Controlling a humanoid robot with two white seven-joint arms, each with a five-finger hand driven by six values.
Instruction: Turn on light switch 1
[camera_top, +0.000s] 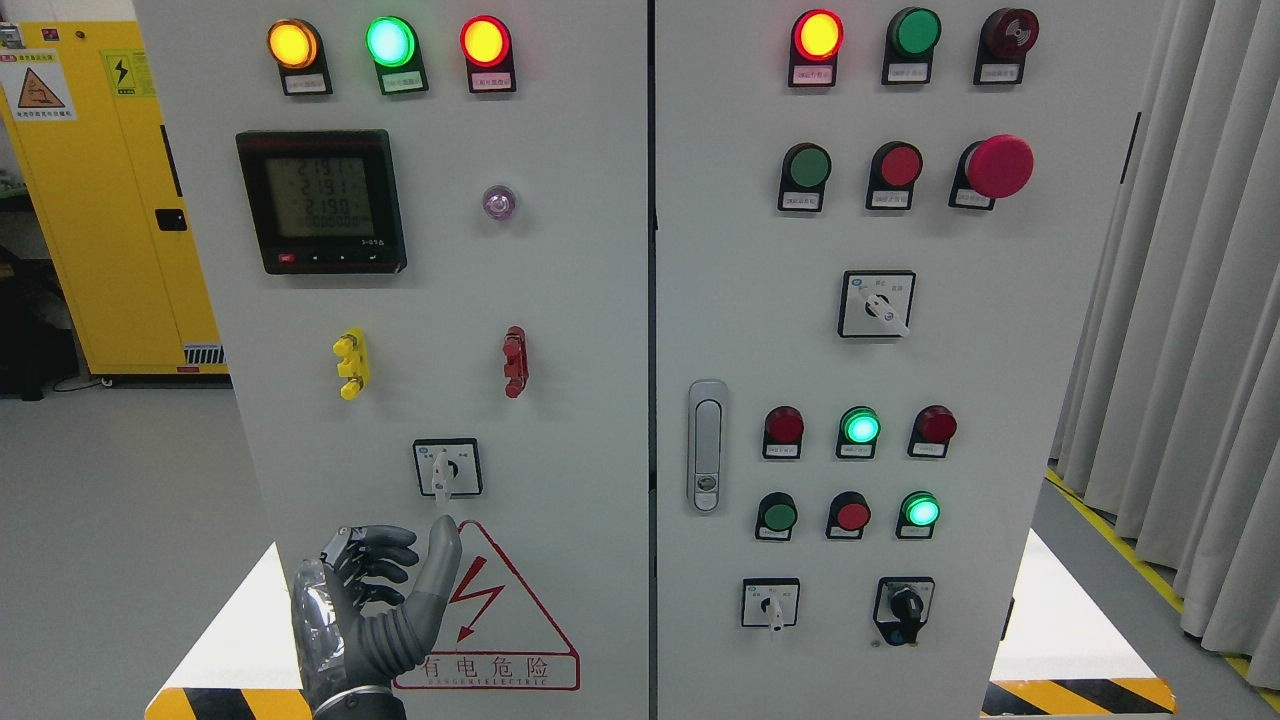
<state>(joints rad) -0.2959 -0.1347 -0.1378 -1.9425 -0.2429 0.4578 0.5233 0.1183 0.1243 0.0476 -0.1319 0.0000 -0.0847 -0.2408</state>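
A rotary selector switch (447, 468) with a white knob pointing down sits low on the cabinet's left door (580, 300). Just beneath it is my left hand (425, 552), which comes up from the lower left. Its thumb stretches upward, with the tip a short way below the knob and apart from it. The other fingers (372, 562) are half bent and hold nothing. My right hand does not show.
The left door carries a digital meter (322, 200), three lit lamps at the top, a yellow (351, 363) and a red (514, 361) terminal, and a hazard triangle (500, 620). On the right door are buttons, lamps, selectors and a handle (706, 445). Curtains hang at right.
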